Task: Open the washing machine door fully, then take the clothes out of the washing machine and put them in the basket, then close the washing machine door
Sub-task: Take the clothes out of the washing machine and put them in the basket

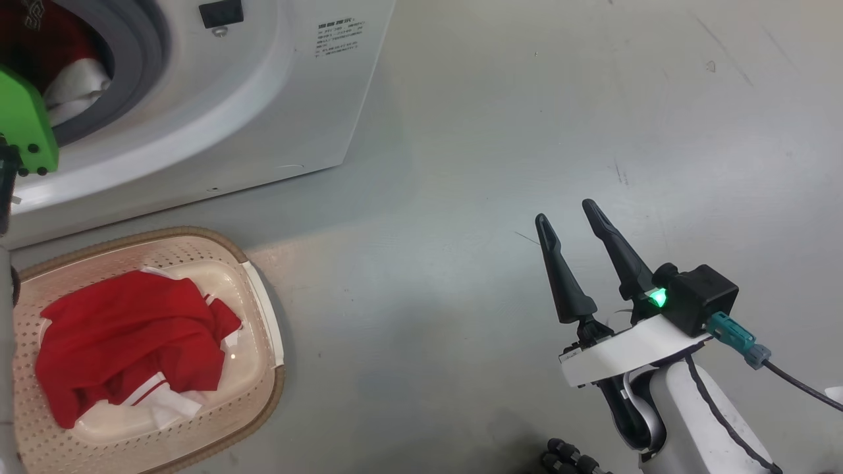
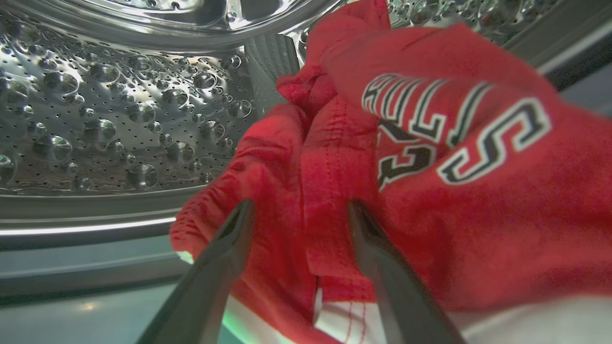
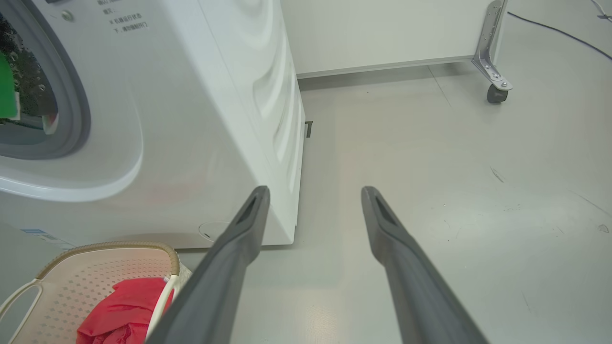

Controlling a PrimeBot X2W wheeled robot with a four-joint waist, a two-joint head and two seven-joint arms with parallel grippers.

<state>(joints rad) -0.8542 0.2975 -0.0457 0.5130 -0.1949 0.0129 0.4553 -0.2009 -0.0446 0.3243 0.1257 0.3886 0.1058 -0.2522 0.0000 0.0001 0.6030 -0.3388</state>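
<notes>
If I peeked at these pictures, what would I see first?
The bright red jersey with big lettering, lying in the shiny steel drum, with the open left gripper pointing at it. Next, another red garment in the cream basket on the floor by the white washer. The right gripper hangs open above the grey floor.

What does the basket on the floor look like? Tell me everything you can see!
The basket is cream plastic full of little holes, a rounded rectangle with a brown woven-look rim and pale side handles. It sits upright on the grey floor, close in front of the white washing machine. A crumpled red garment with white trim lies inside it.
</notes>
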